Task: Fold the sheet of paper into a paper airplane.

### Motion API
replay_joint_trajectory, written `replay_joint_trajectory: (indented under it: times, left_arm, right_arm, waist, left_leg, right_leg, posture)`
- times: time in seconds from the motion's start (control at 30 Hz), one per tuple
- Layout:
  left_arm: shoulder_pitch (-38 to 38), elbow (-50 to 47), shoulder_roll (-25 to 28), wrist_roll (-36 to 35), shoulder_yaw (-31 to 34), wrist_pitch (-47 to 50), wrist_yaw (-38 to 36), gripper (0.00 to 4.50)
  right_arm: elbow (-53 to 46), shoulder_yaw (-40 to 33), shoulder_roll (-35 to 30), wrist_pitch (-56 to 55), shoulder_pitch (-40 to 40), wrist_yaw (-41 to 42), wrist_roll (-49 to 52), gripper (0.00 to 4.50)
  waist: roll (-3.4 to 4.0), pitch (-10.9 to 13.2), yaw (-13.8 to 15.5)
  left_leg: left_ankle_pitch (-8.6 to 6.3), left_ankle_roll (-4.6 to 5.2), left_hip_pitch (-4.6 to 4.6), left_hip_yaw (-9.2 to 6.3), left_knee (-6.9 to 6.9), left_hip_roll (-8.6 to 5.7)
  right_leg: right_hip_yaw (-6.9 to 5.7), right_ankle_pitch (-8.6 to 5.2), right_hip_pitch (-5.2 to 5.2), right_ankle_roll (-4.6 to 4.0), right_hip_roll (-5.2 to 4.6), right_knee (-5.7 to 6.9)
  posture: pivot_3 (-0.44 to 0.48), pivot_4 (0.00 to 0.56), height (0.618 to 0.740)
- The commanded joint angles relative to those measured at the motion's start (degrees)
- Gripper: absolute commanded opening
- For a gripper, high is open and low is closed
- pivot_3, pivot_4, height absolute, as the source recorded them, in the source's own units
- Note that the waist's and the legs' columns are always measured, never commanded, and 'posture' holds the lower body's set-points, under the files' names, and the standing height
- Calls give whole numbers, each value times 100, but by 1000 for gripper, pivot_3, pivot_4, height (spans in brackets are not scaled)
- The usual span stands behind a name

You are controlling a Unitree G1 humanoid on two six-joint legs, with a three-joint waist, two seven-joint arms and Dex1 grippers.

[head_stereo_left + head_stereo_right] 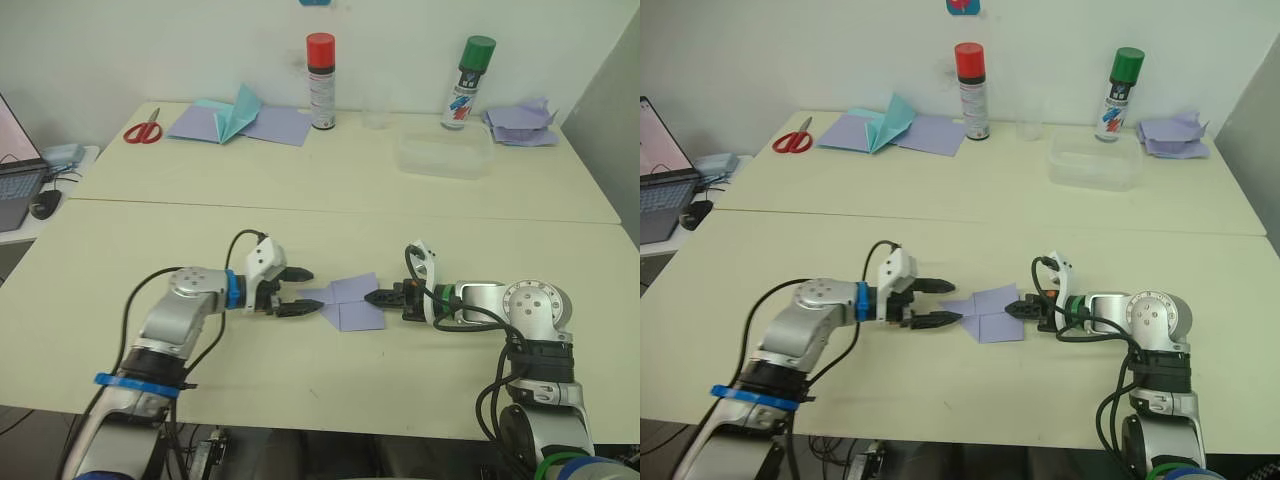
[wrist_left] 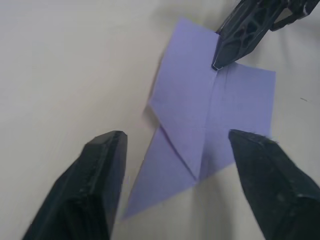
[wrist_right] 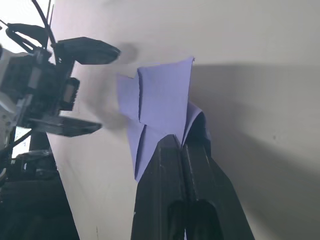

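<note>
The sheet of paper (image 1: 348, 302), lavender and partly folded with a point toward my left arm, lies flat on the near table between both grippers. My left gripper (image 1: 297, 292) is open just left of that point, one finger on each side of it and neither touching; in the left wrist view the sheet of paper (image 2: 210, 115) lies ahead of the spread fingers (image 2: 85, 190). My right gripper (image 1: 372, 297) is shut, its tips pinching the sheet's right edge at the centre crease. In the right wrist view the closed fingers (image 3: 170, 170) meet the paper (image 3: 162, 100).
On the far table stand a red-capped spray can (image 1: 321, 80), a green-capped can (image 1: 468, 82), a clear cup (image 1: 375, 110) and a clear plastic container (image 1: 445, 155). Red scissors (image 1: 145, 130), a pale-blue paper shape on lavender sheets (image 1: 235, 120), a lavender paper heap (image 1: 522, 122) and a laptop (image 1: 15, 180) lie around.
</note>
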Motion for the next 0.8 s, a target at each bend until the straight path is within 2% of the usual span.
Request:
replay_joint_trajectory:
  times: [0.03,0.27,0.37,0.47,0.53,0.6,0.63,0.73,0.8]
  left_arm:
    - [171,-665,316,-290,287,171,-148,4482]
    - [521,-1309,966,-610,839,497,-127,4482]
    - [586,-1392,1130,-743,1024,603,-95,4482]
    - [585,-1614,1402,-972,1303,806,-168,4482]
    - [415,-1744,1511,-1251,1473,1100,-126,4482]
    - [283,-1834,1577,-1451,1563,1343,-73,4482]
    - [224,-1883,1616,-1547,1590,1476,-61,4482]
    - [167,-2345,1811,-2082,1662,2138,-120,4482]
    - [357,-2643,2001,-2197,1632,2265,-228,4482]
  right_arm:
    - [-142,-97,-7,-143,-81,157,21,0]
    - [-224,-251,68,-252,-187,335,217,0]
    - [-415,-190,-8,-659,-292,652,252,0]
    - [-1047,574,-567,-2283,-380,1944,-344,0]
    - [-1122,1386,-1051,-4284,-234,3099,-1416,0]
    - [-917,1906,-1339,-5903,-117,3848,-2238,0]
    - [-659,2148,-1456,-6875,-77,4125,-2721,0]
    - [755,2823,-1582,-10913,-131,4749,-4218,0]
    - [1490,3048,-1530,-12415,-205,4860,-4607,0]
  waist:
    - [-1,0,6]
    - [1,7,0]
    - [4,15,1]
    - [3,59,1]
    - [-1,69,2]
    - [-5,70,10]
    - [-7,72,11]
    - [-15,81,7]
    - [-26,88,-3]
  left_leg:
    - [0,0,-3,-4,-4,3]
    - [-1,0,-11,-8,-11,7]
    - [-1,1,-9,-7,-10,7]
    - [-1,0,-11,-4,-6,7]
    - [-1,0,-12,-3,-3,7]
    - [-1,0,-10,-5,-1,8]
    - [-1,0,-10,-6,-2,9]
    - [0,-1,-8,-3,1,10]
    - [1,-3,-5,2,2,10]
  right_leg:
    - [-6,0,-1,0,1,0]
    - [-26,0,-2,0,1,-3]
    - [-29,0,-3,0,1,-4]
    - [-32,-1,-5,1,1,-6]
    - [-36,-1,-7,1,1,-7]
    - [-45,-2,-6,2,0,-8]
    - [-48,-2,-5,2,0,-8]
    - [-52,-1,-4,2,0,-6]
    - [-52,-1,-4,1,-8,-3]
  posture:
    - [0,150,740]
    - [0,150,740]
    - [0,150,740]
    - [0,150,740]
    - [0,150,740]
    - [0,150,740]
    - [0,150,740]
    - [0,150,740]
    - [0,150,740]
